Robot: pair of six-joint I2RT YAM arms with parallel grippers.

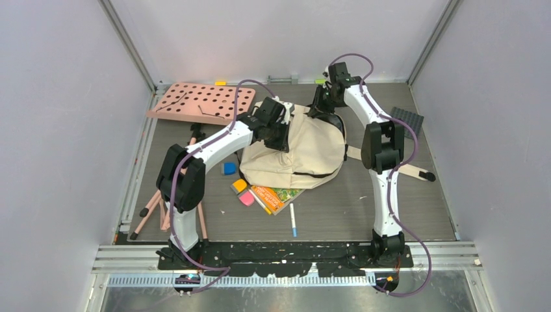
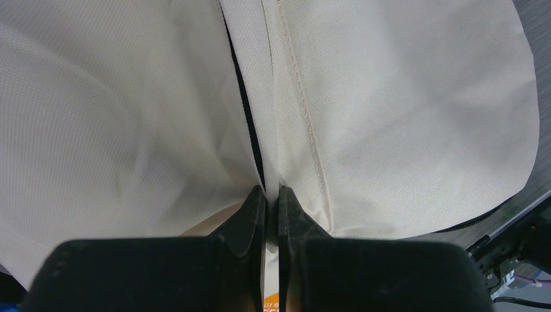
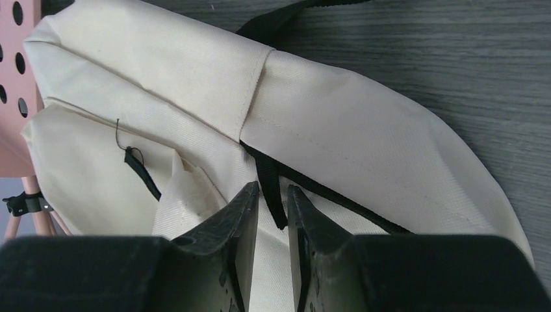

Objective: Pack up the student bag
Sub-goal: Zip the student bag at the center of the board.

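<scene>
The student bag point(image 1: 299, 153), a cream backpack, lies mid-table with a cream strap trailing right. My left gripper point(image 1: 281, 138) sits on its upper left part; in the left wrist view the gripper point(image 2: 271, 192) is shut on a fold of the cream fabric point(image 2: 403, 97) beside the zip seam. My right gripper point(image 1: 321, 107) is at the bag's far top edge; in the right wrist view the gripper point(image 3: 273, 190) is closing on a short black pull strap point(image 3: 268, 172) of the bag point(image 3: 364, 143). A book point(image 1: 276, 195) with an orange and green cover lies partly under the bag's near edge.
A pink perforated board point(image 1: 201, 101) lies at the back left, above pink stand legs point(image 1: 156, 201). A blue block point(image 1: 229, 169), an orange block point(image 1: 239, 185), a pink eraser point(image 1: 247, 199) and a white pen point(image 1: 293, 220) lie near the book. A black pad point(image 1: 406, 120) sits at the right.
</scene>
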